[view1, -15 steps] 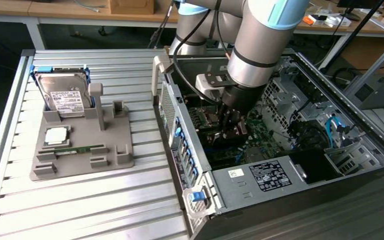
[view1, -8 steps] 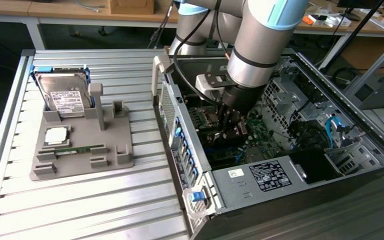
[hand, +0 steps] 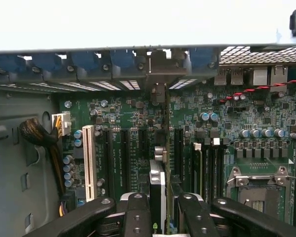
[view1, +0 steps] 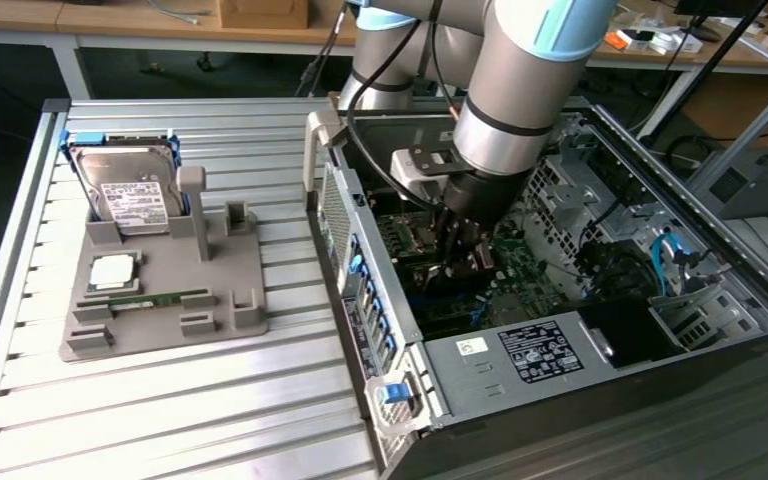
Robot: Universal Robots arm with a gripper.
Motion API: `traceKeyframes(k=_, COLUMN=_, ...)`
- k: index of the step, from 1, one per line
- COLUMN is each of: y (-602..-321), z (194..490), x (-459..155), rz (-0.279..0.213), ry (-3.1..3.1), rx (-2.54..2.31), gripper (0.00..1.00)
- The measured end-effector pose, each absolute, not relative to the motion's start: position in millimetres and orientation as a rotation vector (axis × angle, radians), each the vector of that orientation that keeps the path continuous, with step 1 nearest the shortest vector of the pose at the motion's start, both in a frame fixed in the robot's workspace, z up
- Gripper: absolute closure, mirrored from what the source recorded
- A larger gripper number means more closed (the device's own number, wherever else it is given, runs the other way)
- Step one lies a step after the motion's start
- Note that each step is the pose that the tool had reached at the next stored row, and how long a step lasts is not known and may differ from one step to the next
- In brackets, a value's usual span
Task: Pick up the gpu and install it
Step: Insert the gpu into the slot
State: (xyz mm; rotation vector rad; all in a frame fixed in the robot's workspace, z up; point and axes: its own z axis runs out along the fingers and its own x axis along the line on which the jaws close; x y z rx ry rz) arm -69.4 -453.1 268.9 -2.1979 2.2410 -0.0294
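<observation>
The gpu (hand: 158, 180) stands edge-on between my fingers (hand: 137, 212), upright over the black expansion slots of the green motherboard (hand: 133, 148). Its far end reaches toward the case's rear slot openings (hand: 160, 74). My gripper (hand: 164, 200) is shut on the card. In the exterior view my gripper (view1: 468, 255) is lowered deep inside the open computer case (view1: 491, 370), just above the motherboard, and the arm hides most of the card.
A white slot (hand: 89, 163), a cable bundle (hand: 37, 133) and the CPU socket (hand: 259, 185) flank the card. On the slatted table, at the exterior view's left, a grey fixture (view1: 231, 300) holds a hard drive (view1: 124, 185), a chip (view1: 113, 268) and a memory stick (view1: 151, 298).
</observation>
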Motion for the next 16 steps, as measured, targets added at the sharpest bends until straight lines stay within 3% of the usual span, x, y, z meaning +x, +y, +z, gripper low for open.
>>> traceKeyframes(k=16, y=-452.1, z=264.3, x=-69.4, rz=-0.029, ry=2.237, rx=-2.202, gripper=0.73)
